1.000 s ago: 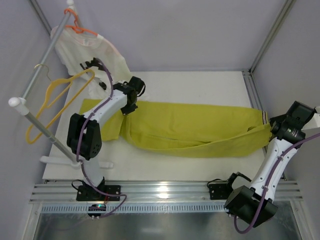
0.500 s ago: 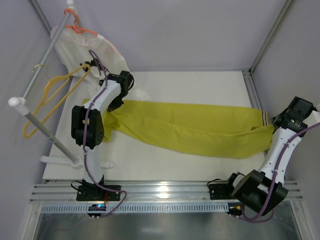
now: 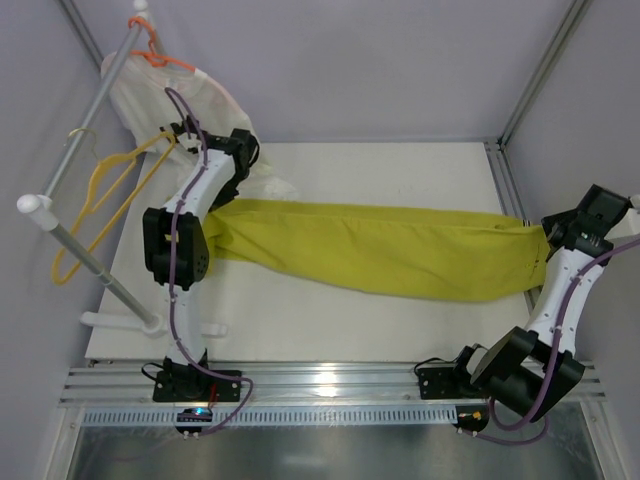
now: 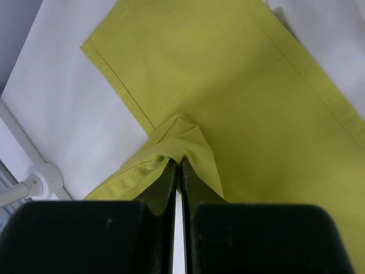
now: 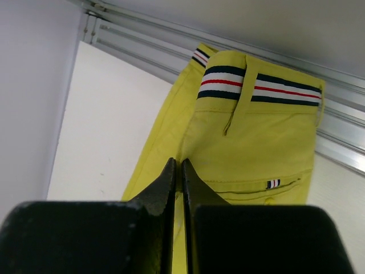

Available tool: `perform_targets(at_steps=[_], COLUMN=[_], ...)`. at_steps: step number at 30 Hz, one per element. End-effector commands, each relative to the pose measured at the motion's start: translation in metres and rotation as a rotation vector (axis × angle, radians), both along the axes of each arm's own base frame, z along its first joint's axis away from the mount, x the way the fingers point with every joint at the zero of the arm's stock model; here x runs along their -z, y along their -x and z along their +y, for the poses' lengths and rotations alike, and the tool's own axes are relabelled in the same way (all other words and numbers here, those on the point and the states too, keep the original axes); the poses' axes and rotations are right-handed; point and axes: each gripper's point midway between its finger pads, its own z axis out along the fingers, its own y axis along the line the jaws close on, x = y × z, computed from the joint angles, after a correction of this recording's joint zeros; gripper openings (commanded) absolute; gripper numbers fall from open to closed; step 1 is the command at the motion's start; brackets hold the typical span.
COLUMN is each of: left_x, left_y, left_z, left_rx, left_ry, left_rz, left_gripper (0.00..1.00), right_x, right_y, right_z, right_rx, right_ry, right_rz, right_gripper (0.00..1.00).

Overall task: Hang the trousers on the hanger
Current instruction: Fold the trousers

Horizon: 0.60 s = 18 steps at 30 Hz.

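White table (image 3: 350, 322) under stretched trousers (image 3: 400, 252); left gripper (image 4: 177, 163) pinching hem fold; right gripper (image 5: 177, 164) fingers pressed together, seemingly gripping waist.

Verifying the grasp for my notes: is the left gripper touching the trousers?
Touching. The left wrist view shows the left gripper shut on a raised fold of the trousers, with the cloth pinched between its fingertips.

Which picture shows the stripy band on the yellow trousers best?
The right wrist view: the striped waistband is close, its white, dark and red lines clear. The top view shows only a tiny sliver of it at the trousers' right end. The left wrist view shows plain yellow cloth, no stripes.
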Motion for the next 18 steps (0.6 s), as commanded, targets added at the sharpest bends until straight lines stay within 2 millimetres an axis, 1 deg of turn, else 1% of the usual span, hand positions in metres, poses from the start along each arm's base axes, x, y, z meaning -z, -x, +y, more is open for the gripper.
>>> perform_targets(at_steps=[1,3,4,5,7,8,10,12,15,16,18], left_x=[-0.019,-0.021,-0.022,-0.022,-0.025,-0.024,-0.027,-0.029,-0.032,-0.033,-0.036], left_y=[-0.014,-0.018,-0.017,-0.018,-0.020,-0.020,-0.023,-0.023,-0.027,-0.028,-0.032], left_z=[0.014,0.013,0.014,0.017,0.020,0.020,0.021,0.024,0.026,0.026,0.024], left_rx=[-0.038,-0.044,-0.051,-0.058,-0.069,-0.073,-0.085,-0.096,-0.119,-0.124,-0.136], left_ry=[-0.048,-0.051,-0.056,-0.074,-0.084,-0.090,-0.087,-0.096,-0.082,-0.076,-0.054], left_rz=[-0.082,-0.099,-0.100,-0.096,-0.108,-0.108,-0.128,-0.138,-0.172,-0.185,-0.217], left_gripper=[0.00,0.00,0.00,0.00,0.00,0.00,0.00,0.00,0.00,0.00,0.00], right_x=[-0.039,-0.044,-0.045,-0.052,-0.054,-0.060,-0.060,-0.058,-0.051,-0.045,-0.042], right_y=[-0.041,-0.050,-0.055,-0.059,-0.067,-0.071,-0.073,-0.075,-0.080,-0.083,-0.085], right_z=[0.004,0.005,0.009,0.009,0.015,0.016,0.016,0.013,0.009,0.007,0.008], right_rx=[-0.111,-0.129,-0.159,-0.165,-0.195,-0.200,-0.200,-0.185,-0.177,-0.176,-0.180], right_ry=[0.041,0.033,0.020,0.019,-0.005,-0.006,-0.009,-0.008,-0.019,-0.030,-0.042], right_rz=[-0.214,-0.255,-0.274,-0.305,-0.331,-0.359,-0.368,-0.366,-0.348,-0.337,-0.335], right_gripper=[0.04,0.04,0.04,0.04,0.04,0.04,0.04,0.04,0.04,0.04,0.04])
